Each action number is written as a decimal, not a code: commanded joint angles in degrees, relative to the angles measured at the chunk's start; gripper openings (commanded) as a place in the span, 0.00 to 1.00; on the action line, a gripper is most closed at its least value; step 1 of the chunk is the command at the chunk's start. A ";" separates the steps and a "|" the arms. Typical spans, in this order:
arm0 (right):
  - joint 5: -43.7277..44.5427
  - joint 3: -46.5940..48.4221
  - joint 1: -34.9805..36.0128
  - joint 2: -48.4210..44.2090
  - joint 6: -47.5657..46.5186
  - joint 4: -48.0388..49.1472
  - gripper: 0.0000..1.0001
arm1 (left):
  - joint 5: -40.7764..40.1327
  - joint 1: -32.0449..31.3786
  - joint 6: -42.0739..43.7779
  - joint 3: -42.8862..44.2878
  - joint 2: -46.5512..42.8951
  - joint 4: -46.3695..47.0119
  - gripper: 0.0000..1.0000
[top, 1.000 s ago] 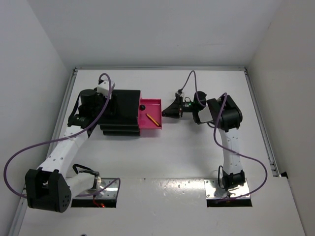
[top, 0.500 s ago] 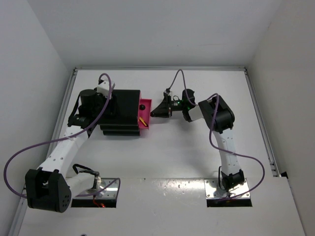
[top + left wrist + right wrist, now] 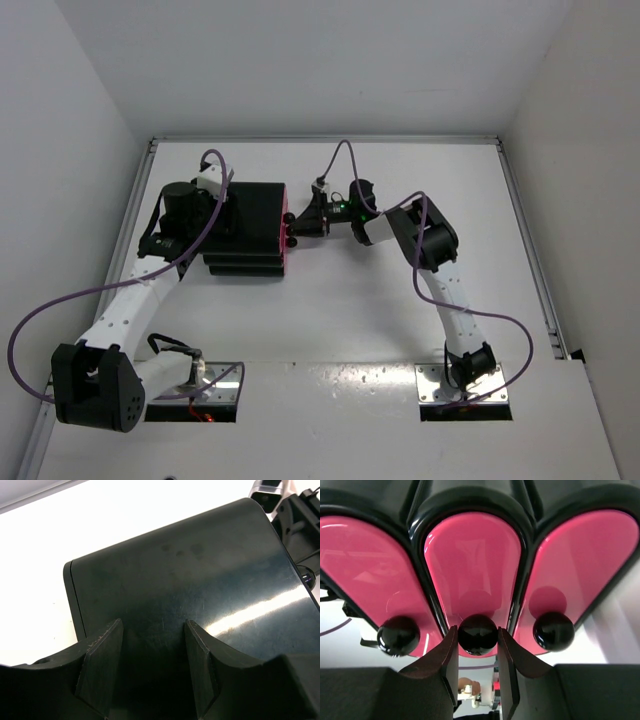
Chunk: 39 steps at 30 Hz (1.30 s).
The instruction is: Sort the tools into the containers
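On the white table (image 3: pixel 350 310), we are finding the drawer unit (image 3: pixel 245 215) shut again; the right gripper (image 3: pixel 297 226), clamping the middle knob (image 3: pixel 478 634), has pushed in the drawer carrying the yellow-handled tool; the left gripper (image 3: pixel 153 622), fingers apart, is resting on the unit's top.

Probably a robotics lab test cell: plain white walls (image 3: pixel 300 60) close in a white surface (image 3: pixel 330 310) on the left, right and far sides, with metal rails (image 3: pixel 528 250) along its edges. A left arm (image 3: pixel 130 300) and a right arm (image 3: pixel 450 290), both white, are bolted to metal plates (image 3: pixel 430 385) at the near edge, trailing purple cables (image 3: pixel 11 350). One drawer unit (image 3: pixel 250 215) stands far left.
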 commanded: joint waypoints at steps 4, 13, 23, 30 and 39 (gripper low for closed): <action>-0.23 2.61 3.09 1.34 -0.80 3.29 0.20 | 0.23 -0.51 0.39 -2.36 1.36 -6.20 0.58; -1.37 -2.82 1.34 -4.01 -1.95 3.29 0.49 | -1.44 0.02 -0.75 -1.13 0.13 -6.20 0.58; -5.41 -17.42 -9.11 -20.26 -3.79 6.10 0.52 | 0.67 4.77 -3.12 9.14 -2.25 -9.10 0.60; -3.32 -16.40 -11.15 -27.83 -24.48 -22.85 0.52 | -8.46 8.97 -5.06 7.40 -3.39 -10.59 0.60; 5.39 -1.01 -6.84 -26.62 -50.99 -57.09 0.52 | -5.66 14.96 -5.06 6.25 -0.05 -11.12 0.58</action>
